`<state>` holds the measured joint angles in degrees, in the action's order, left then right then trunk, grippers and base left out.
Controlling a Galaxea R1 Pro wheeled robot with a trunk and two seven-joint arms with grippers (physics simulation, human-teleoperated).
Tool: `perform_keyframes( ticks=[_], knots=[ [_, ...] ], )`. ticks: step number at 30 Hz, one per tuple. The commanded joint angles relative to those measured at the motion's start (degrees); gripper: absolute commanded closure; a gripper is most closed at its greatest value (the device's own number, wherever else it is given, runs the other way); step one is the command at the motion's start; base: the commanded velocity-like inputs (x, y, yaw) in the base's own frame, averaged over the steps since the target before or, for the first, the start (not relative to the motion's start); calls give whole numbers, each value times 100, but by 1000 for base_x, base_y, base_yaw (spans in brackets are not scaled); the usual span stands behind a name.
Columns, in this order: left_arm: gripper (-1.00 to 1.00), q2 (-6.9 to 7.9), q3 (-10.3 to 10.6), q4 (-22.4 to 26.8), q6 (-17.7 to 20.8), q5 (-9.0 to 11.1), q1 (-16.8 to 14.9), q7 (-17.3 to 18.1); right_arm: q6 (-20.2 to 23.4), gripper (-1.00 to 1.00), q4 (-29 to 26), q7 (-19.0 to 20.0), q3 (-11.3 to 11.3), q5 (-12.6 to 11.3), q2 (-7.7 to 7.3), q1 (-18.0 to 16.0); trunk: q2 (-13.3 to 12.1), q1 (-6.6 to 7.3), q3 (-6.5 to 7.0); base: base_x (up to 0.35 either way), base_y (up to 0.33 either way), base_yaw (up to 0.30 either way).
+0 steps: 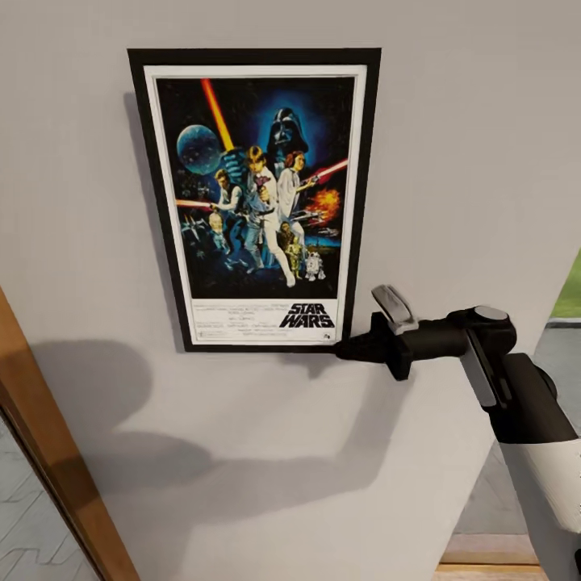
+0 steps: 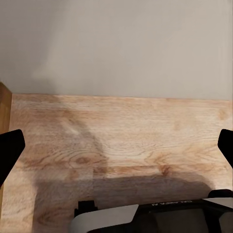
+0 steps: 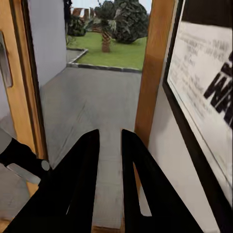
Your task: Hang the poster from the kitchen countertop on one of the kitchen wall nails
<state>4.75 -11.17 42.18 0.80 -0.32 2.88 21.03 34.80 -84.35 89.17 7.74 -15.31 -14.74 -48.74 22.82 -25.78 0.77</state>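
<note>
Poster on the wall

The poster (image 1: 254, 202) hangs upper centre; the right gripper (image 1: 345, 349), nearly closed and empty, touches its lower right corner; the left gripper (image 2: 116, 145) spreads wide, empty.

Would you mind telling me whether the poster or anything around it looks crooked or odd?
The poster looks roughly straight and flat on the wall, undamaged. The right gripper sits just beside its lower right corner, jaws nearly together with nothing between them. Nothing stands out.
</note>
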Motion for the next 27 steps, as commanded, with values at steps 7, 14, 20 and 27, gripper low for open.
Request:
perform_keyframes(
  ticks=[7,14,20,27],
  knots=[
    [-100,0,-17,-3,8,-4,2,33,517,-100,385,-770,-334,117,25,-6,10,0,-2,33,0,0],
    [-100,0,-17,-9,8,-4,2,33,512,-100,385,-770,-334,116,24,-8,10,0,-2,2,0,0],
    [-100,0,-17,-16,8,-4,2,33,511,-100,385,-770,-334,116,24,-5,10,0,-2,0,0,0],
    [-100,0,-17,-17,8,-4,2,33,510,-100,385,-770,-334,116,27,-4,10,0,-2,0,0,0]
  ],
)
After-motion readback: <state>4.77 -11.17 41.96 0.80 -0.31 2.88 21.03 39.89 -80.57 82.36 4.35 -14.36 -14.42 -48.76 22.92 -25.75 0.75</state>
